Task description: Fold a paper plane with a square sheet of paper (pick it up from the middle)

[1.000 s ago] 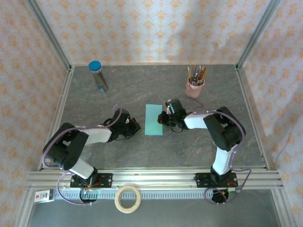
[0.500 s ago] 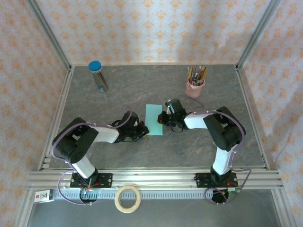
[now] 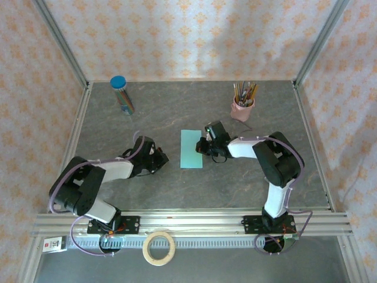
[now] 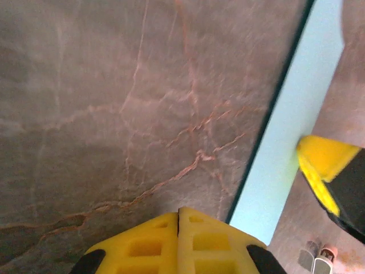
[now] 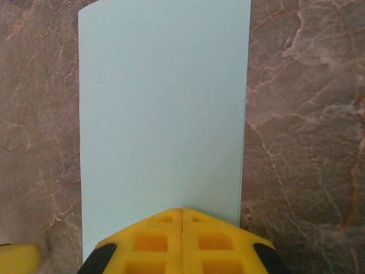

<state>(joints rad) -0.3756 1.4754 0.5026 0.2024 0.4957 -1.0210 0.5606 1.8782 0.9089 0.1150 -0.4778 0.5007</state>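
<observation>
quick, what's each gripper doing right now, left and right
left gripper: closed, holding nothing
right gripper: closed, tips over the near edge of the turquoise paper, not gripping it

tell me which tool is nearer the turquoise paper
Right. The right tool, shut, sits over the paper at the edge on its own side; the left tool, also shut, is off the paper with bare table between.

Top external: high, from near edge, looking down over whole desk (image 3: 235, 183). Left wrist, right wrist: very close, low, aimed down at desk surface. Shared across all 3: sheet of paper (image 3: 191, 149).
</observation>
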